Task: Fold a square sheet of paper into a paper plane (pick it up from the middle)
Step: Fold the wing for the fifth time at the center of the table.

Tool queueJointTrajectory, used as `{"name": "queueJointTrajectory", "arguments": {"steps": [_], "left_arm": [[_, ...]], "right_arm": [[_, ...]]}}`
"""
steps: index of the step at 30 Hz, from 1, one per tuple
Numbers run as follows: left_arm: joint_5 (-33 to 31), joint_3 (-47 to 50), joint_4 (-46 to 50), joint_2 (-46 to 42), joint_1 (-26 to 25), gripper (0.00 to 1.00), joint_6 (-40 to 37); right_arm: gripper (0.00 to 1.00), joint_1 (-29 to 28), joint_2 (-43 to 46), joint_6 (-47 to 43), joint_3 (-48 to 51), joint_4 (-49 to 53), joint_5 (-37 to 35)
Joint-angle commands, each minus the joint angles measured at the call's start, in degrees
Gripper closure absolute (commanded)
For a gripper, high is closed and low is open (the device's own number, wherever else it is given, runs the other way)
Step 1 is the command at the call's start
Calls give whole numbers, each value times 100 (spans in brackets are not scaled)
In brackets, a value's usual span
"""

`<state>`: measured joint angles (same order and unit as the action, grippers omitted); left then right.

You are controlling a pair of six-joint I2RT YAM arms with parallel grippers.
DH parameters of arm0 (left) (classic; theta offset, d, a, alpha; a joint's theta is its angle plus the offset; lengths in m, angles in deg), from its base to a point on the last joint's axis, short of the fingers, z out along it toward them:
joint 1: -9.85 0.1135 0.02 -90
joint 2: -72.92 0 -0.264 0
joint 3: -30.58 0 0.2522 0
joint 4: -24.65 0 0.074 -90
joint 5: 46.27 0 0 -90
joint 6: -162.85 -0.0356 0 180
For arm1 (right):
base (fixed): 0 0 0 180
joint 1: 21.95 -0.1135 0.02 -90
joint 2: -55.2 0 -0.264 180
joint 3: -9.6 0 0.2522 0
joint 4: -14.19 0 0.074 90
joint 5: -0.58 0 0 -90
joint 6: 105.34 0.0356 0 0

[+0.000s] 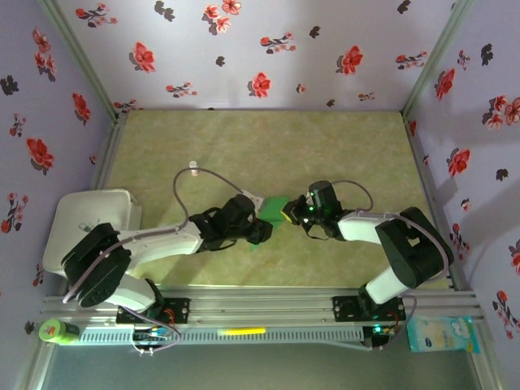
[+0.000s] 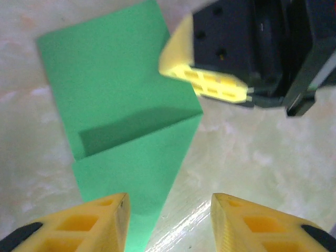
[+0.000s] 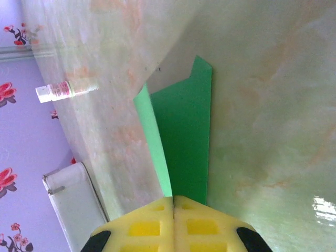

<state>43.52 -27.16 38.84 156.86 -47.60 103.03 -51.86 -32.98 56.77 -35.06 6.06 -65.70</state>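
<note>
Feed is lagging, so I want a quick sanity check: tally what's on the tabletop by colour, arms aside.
Green: 1, the folded sheet of paper
White: 2, a small bottle and a tub at the left edge
Total: 3

1. Left arm (image 1: 154, 240), right arm (image 1: 366, 226): white link shells, black joints.
2. Grey cable (image 1: 203, 175) off each wrist.
3. Left hand (image 2: 169, 212), right hand (image 3: 174, 205): yellow ribbed fingers (image 2: 100, 220), black bases.
</note>
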Motion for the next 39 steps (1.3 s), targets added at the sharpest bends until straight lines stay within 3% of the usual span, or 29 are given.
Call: {"name": "queueJointTrajectory", "arguments": {"steps": [1, 10, 23, 39], "left_arm": [[-831, -446, 624, 405, -268, 55, -616], [-1063, -860, 954, 1153, -552, 53, -611], [-2142, -1000, 1277, 1463, -905, 53, -666], [-2679, -1220, 1574, 1694, -1132, 59, -881]], "right_arm": [[100, -65, 105, 268, 57, 107, -247], [100, -75, 156, 442, 38, -7, -224], [100, -73, 149, 523, -13, -7, -211], [99, -69, 154, 531, -34, 17, -204]]}}
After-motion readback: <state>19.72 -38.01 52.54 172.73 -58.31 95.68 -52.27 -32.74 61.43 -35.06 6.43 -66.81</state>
